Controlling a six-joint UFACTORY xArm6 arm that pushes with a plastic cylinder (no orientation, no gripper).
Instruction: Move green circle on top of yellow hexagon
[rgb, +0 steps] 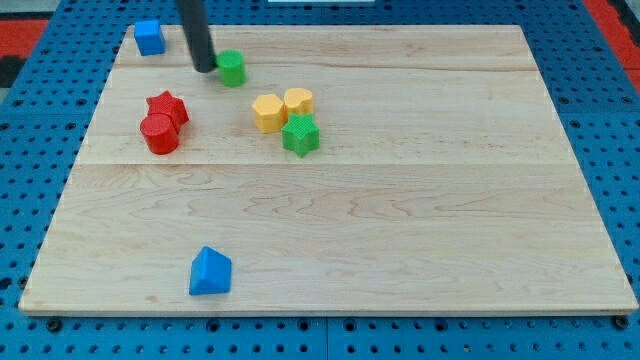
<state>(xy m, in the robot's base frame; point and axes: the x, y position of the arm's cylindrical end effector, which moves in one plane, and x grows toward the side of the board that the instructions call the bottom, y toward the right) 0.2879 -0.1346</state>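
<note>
The green circle (232, 68) stands near the view's top left of the wooden board. My tip (204, 69) is just to its left, touching or almost touching its side. The yellow hexagon (267, 112) lies below and to the right of the green circle, in the upper middle of the board. A second yellow block (298, 101), rounded like a heart, sits against the hexagon's right side. A green star (300, 134) lies just below these two.
A red star (168, 106) and a red circle (159, 133) sit together at the left. A blue cube (149, 37) is at the top left corner. A blue triangle-like block (210, 272) lies at the bottom left. The board (420, 200) rests on a blue pegboard.
</note>
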